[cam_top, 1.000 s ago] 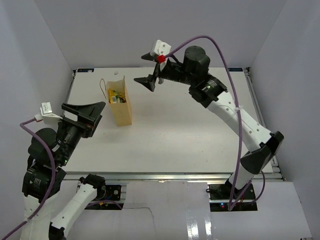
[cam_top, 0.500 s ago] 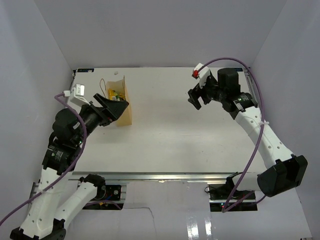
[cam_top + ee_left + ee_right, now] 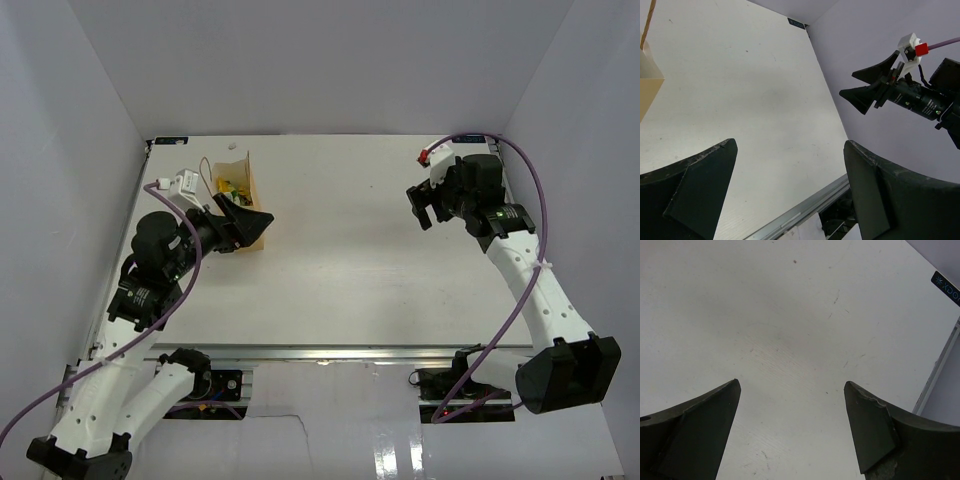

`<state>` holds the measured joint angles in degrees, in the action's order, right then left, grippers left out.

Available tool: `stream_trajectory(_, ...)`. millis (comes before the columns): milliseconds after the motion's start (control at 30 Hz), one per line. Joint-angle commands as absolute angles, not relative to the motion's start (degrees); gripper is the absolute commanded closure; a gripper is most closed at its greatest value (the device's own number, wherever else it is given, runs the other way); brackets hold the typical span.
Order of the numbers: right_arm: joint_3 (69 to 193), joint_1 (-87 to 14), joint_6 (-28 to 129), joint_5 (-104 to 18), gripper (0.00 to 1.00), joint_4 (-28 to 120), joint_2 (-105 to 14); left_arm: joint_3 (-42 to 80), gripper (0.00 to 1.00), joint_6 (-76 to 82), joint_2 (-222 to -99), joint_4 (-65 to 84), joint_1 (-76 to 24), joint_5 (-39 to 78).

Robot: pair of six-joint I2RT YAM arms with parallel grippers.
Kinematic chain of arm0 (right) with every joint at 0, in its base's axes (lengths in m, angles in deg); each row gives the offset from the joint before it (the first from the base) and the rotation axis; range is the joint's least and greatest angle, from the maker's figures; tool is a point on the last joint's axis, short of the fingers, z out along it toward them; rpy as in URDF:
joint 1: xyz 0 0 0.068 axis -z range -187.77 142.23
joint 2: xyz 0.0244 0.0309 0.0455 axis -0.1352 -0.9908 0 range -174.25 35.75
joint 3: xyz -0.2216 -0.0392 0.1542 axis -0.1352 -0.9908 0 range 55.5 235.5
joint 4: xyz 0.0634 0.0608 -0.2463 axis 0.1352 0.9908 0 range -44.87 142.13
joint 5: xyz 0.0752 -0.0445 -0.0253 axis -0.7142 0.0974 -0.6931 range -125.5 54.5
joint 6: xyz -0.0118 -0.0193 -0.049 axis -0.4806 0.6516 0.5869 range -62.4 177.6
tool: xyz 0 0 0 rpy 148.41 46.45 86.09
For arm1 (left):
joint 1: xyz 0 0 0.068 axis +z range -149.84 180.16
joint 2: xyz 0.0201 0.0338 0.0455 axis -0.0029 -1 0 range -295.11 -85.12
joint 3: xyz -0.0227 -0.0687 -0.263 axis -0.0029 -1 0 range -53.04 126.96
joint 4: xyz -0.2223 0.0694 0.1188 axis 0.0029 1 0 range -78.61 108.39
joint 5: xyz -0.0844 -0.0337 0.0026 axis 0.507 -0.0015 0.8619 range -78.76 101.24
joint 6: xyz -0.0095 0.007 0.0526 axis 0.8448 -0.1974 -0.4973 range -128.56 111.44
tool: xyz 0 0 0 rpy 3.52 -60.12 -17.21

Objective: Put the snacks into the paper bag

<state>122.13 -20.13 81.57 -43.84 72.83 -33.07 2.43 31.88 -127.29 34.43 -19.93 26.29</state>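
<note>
Tan paper bag (image 3: 250, 178) is standing far left on the table (image 3: 350, 280) in the top view, snacks (image 3: 232, 187) sitting inside, left gripper (image 3: 248, 215) gaping just beside it, right gripper (image 3: 422, 205) standing open well apart. Left wrist view is catching the bag's corner; right wrist view is showing parted fingers (image 3: 695, 430) over the table.

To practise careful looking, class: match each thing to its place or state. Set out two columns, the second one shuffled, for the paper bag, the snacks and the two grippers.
Column 1
1. paper bag
2. snacks
3. left gripper
4. right gripper

Column 2
a. open and empty, over the right side of the table, far from the bag
b. standing upright on the table's far left part
c. lying inside the bag
d. open and empty, right by the bag

Pairs: 1-b, 2-c, 3-d, 4-a
</note>
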Motion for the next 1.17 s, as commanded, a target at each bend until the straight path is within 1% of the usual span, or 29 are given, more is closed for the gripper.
stream_trajectory(0,122.03,-19.99,79.84,-41.74,0.10,72.20,-31.40,1.11,0.02,31.16,-127.22,31.69,-20.05,27.85)
stream_trajectory(167,122.03,-19.99,76.68,-39.90,0.10,72.20,-30.08,0.49,0.02,31.34,-126.60,31.34,-20.05,27.85)
stream_trajectory(667,117.29,-19.99,69.47,-26.54,0.10,69.12,-24.63,-0.21,0.02,29.58,-125.46,32.04,-20.05,27.15)
stream_trajectory(867,115.62,-19.99,69.12,-27.76,0.10,68.25,-23.66,-0.39,0.02,28.97,-124.84,33.27,-20.05,25.40)
stream_trajectory(1033,115.09,-19.99,67.98,-26.54,0.10,66.31,-25.15,-0.13,0.02,28.79,-124.49,33.80,-20.05,24.69)
stream_trajectory(1133,114.83,-19.99,68.85,-27.84,0.10,65.61,-25.51,0.22,0.02,28.18,-124.75,34.41,-20.05,24.34)
